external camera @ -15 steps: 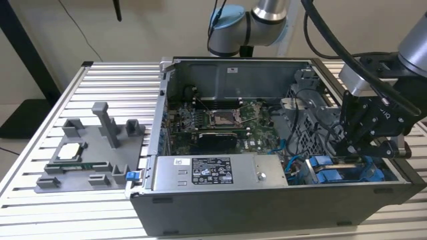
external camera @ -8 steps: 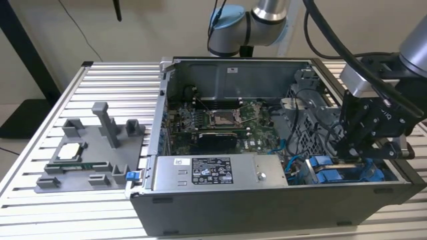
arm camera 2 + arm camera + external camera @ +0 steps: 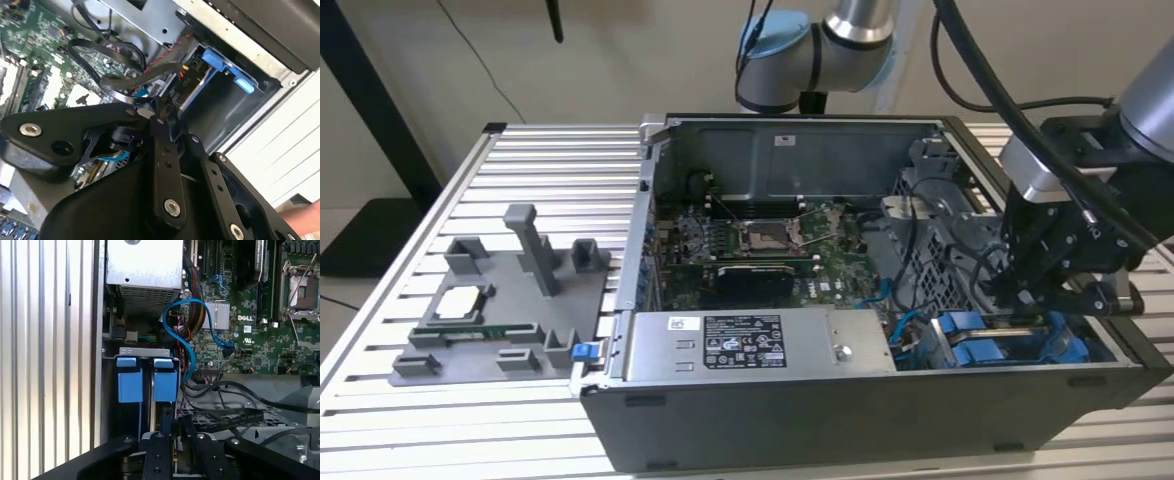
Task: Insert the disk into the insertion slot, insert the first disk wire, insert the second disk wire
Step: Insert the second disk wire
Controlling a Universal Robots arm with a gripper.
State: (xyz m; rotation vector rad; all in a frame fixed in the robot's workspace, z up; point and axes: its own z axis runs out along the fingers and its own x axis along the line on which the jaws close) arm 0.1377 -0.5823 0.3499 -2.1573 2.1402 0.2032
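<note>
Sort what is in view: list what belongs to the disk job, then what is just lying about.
Part of the job:
- gripper, down at the drive bays
- insertion slot, edged with blue clips
- blue cable

Lying about:
- power-supply box
- CPU socket
- grey fixture tray, on the slatted table at the exterior view's left

Slatted aluminium table [image 3: 520, 150] is carrying two items. Open dark PC case [image 3: 854, 400] is sitting across centre and right of frame. Grey fixture tray [image 3: 507, 310] is lying at left, beside the case.
</note>
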